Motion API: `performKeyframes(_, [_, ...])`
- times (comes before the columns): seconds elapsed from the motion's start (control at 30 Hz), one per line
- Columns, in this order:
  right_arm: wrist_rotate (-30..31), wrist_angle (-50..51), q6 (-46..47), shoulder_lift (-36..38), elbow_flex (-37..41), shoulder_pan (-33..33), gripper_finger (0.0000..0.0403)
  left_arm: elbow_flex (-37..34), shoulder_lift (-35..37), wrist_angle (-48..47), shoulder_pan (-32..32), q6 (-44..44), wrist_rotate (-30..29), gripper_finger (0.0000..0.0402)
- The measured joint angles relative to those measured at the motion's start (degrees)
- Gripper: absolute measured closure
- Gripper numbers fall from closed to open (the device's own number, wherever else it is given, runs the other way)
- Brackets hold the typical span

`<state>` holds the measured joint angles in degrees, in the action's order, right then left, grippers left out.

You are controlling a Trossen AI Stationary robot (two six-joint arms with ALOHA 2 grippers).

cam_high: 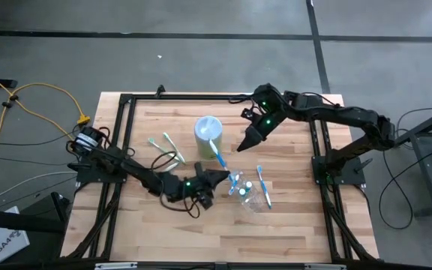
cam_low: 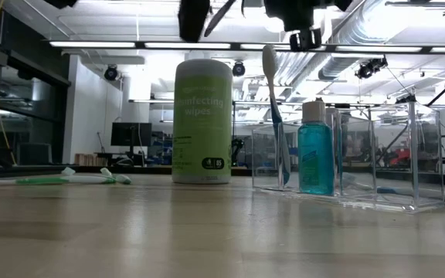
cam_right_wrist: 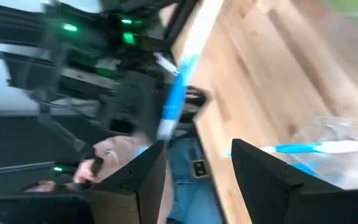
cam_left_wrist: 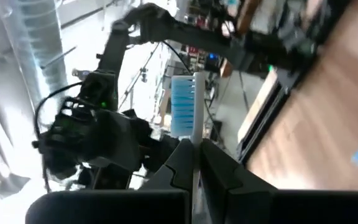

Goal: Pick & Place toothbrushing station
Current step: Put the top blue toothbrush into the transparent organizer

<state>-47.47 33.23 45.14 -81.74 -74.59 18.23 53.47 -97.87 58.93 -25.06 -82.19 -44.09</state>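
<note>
Left tool [cam_high: 217,177] pinches blue-white toothbrush [cam_high: 217,152]; right tool [cam_high: 243,144] spread.

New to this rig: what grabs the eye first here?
The blue-white toothbrush held up between the arms at mid-table: the left gripper is shut near its bristle head, and the right gripper hangs open just beside it. Next, the pale green wipes canister standing behind it, and the clear container with white-capped bottles of blue liquid toward the front.

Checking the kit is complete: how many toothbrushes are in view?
6: three green-white toothbrushes lying left of the wipes canister, one blue-white toothbrush in the left end effector, two more blue-white toothbrushes at the clear container. Others may be hidden.
</note>
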Motion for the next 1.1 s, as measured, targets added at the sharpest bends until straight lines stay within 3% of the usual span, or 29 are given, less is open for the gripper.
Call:
performKeyframes(0.23, [7.9,13.7,-12.0,0.9,0.0,1.8,0.0229,0.0,6.8,-2.6,-1.8,14.1,-1.7,0.04])
performKeyframes(0.53, [32.3,26.3,-19.9,1.1,0.0,-3.2,0.0229,0.0,14.6,-9.8,-0.4,40.2,3.7,0.04])
performKeyframes(0.7, [42.9,30.0,-19.4,1.1,2.0,-8.7,0.0229,0.0,14.9,-10.9,2.4,49.8,5.8,0.04])
performKeyframes(0.87, [52.1,35.5,-14.1,1.2,6.1,-14.2,0.0229,-0.1,14.7,-11.1,4.8,57.9,14.9,0.04])
performKeyframes(1.1, [55.4,35.5,-5.6,1.1,13.8,-21.7,0.0229,-3.4,14.7,-9.0,5.5,64.7,23.7,0.04])
